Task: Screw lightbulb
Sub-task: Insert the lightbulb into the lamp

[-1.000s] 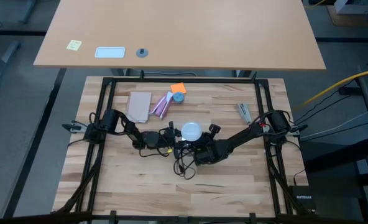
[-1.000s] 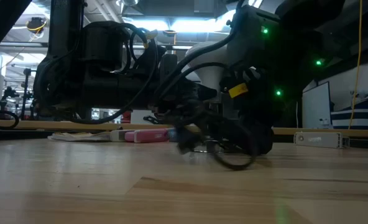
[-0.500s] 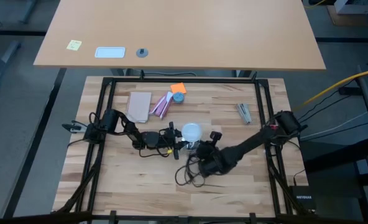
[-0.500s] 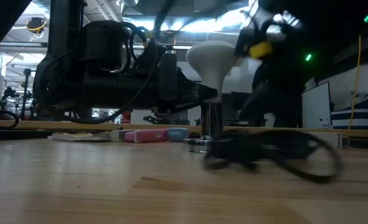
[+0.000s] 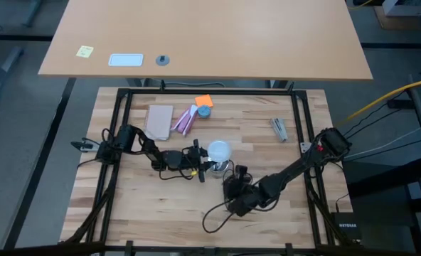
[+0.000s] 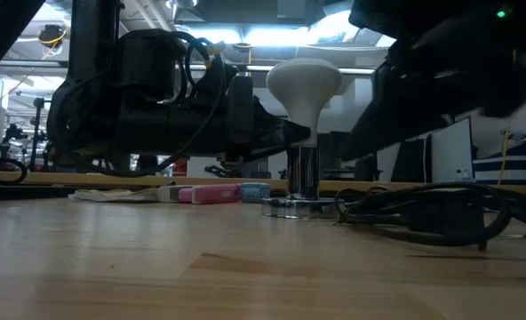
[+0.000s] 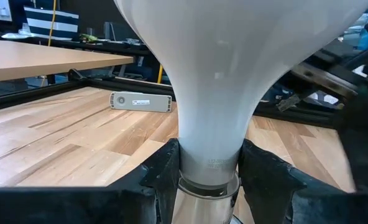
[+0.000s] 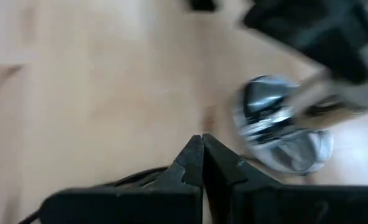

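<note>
The frosted white lightbulb stands upright in the silvery socket, whose round base rests on the table's middle. My left gripper reaches in level from the left and is shut on the bulb at its neck. My right gripper is shut and hovers on the near side of the socket, slanting down toward it; in its wrist view the shut fingertips point at bare table to the left of the socket. The socket's dark cord loops on the table below the right gripper. My left gripper pinches the bottom of the bulb's narrow neck, just above the socket's metal collar, between its two fingers. The fingers come in level from the table's left. The bulb stands upright, seated in the socket. My right gripper hangs above the cord; whether it touches the cord, I cannot tell.
At the far middle lie a tan card, a pink-and-white packet, an orange scrap and a small blue thing. A small metal piece lies far right. A black frame rims the table.
My right gripper has drawn back from the bulb toward the table's near edge, rising and tipping as it went, still shut. The cord's loop has slid along with it toward the near edge. The bulb and socket stay in place, held by my left gripper.
</note>
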`<move>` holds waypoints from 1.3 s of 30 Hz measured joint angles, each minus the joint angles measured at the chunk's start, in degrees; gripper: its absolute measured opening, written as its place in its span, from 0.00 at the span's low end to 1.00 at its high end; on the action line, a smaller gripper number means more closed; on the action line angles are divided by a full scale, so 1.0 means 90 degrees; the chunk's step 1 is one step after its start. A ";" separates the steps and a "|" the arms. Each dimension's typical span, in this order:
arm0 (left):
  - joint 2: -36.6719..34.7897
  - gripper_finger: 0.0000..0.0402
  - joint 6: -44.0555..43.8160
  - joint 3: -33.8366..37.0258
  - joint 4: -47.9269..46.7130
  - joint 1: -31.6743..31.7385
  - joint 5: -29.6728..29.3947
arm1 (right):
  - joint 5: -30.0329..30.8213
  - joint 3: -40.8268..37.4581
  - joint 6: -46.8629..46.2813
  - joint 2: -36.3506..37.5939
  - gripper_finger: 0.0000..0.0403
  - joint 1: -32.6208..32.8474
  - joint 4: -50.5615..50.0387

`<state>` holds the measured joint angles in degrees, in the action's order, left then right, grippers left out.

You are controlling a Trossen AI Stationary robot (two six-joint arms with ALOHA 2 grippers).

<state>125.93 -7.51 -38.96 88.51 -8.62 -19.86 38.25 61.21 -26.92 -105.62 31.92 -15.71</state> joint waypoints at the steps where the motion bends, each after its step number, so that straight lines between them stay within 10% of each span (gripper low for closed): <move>1: 0.0000 0.36 0.0000 -0.0002 -0.0002 0.0000 0.0000 | -0.0234 0.0000 0.0027 0.0000 0.01 0.0000 0.0017; 11: 0.0000 0.36 0.0000 -0.0002 -0.0005 0.0000 -0.0002 | -0.1140 0.0013 0.0003 -0.0421 0.01 -0.0007 -0.0088; 21: 0.0000 0.36 0.0000 -0.0002 -0.0002 0.0002 -0.0002 | 0.0428 -0.0015 -0.0834 -0.0545 0.01 -0.0310 -0.2667; 31: 0.0000 0.36 0.0000 -0.0002 -0.0005 0.0002 -0.0002 | 0.0796 -0.0343 -0.0773 -0.0468 0.01 -0.1473 -0.2566; 39: 0.0000 0.36 0.0002 0.0000 -0.0005 0.0005 -0.0003 | 0.0633 0.0183 0.0184 0.0087 0.01 -0.1045 -0.2383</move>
<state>125.93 -7.49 -38.96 88.47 -8.58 -19.88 43.95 62.85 -25.26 -104.84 22.52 -37.16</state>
